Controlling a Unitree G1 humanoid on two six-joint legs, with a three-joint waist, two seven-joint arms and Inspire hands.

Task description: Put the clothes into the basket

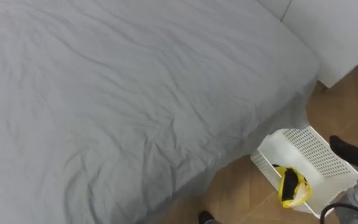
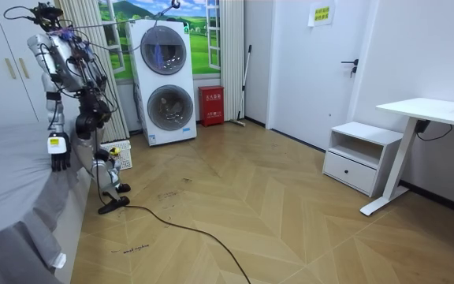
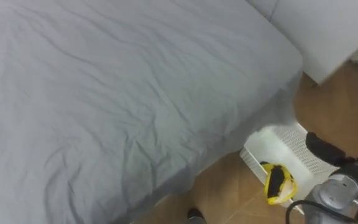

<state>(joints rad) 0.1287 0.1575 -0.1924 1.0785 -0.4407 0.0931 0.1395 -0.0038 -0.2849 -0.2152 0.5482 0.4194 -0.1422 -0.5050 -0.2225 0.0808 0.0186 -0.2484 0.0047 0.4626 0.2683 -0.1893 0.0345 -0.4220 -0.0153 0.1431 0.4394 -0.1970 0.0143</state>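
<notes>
left eye view, grey bed beside white basket, yellow-black cloth at its rim

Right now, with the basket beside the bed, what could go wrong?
The yellow and black garment sits at the near rim of the white basket, not deep inside; it may slip onto the floor. The basket also stands close to the robot's feet, so a step could knock it.

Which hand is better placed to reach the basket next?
Right, probably. The basket, with a yellow-and-black garment in it, sits on the floor at the robot's right, beside the bed. The left hand hangs open by the bed edge, away from it.
</notes>
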